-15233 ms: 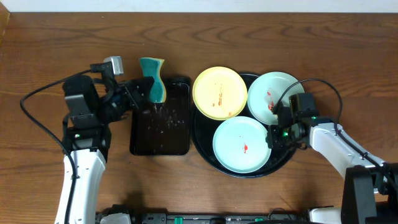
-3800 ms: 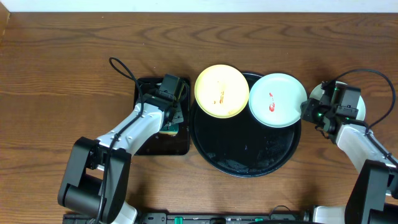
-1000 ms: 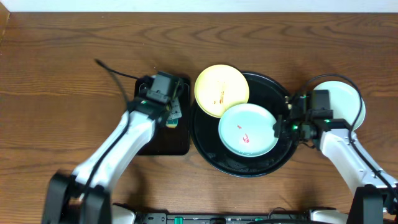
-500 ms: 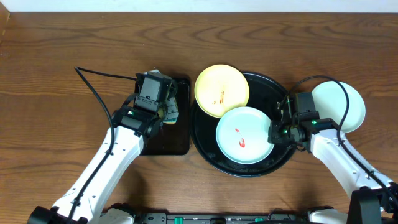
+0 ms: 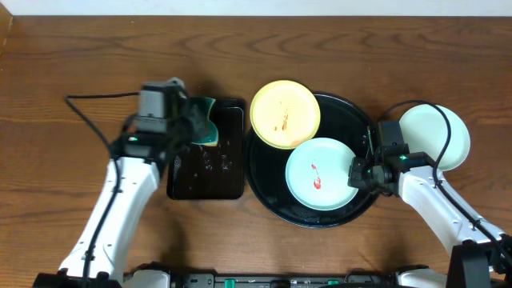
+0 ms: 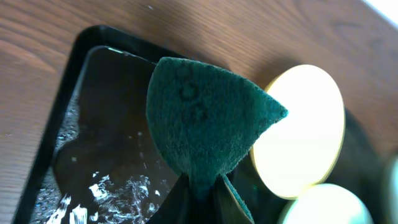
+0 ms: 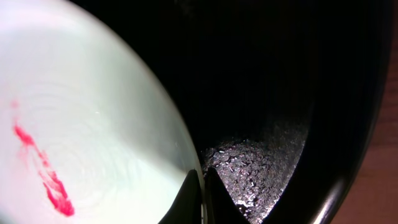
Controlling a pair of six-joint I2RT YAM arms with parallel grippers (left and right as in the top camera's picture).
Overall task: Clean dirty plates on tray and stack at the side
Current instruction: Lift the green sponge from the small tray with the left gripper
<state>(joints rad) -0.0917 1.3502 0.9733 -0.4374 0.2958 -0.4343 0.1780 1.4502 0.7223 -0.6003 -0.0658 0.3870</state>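
The round black tray [image 5: 272, 192] holds a pale yellow plate [image 5: 285, 114] with orange smears at its top left and a mint-blue plate [image 5: 322, 184] with a red smear in its lower middle. My right gripper [image 5: 358, 174] is shut on the right rim of the mint-blue plate [image 7: 74, 124]. A clean mint-blue plate [image 5: 438, 136] lies on the table to the right of the tray. My left gripper [image 5: 186, 130] is shut on a teal sponge [image 5: 205, 128], [image 6: 205, 118] above the rectangular tray.
A smaller rectangular black tray [image 5: 205, 176] with water in it lies left of the round tray. Water droplets sit on the round tray's floor [image 7: 249, 168]. Cables trail from both arms over the wooden table [image 5: 80, 64].
My left gripper has lowered the sponge toward the rectangular tray. My right gripper has shifted the mint-blue plate slightly right on the round tray.
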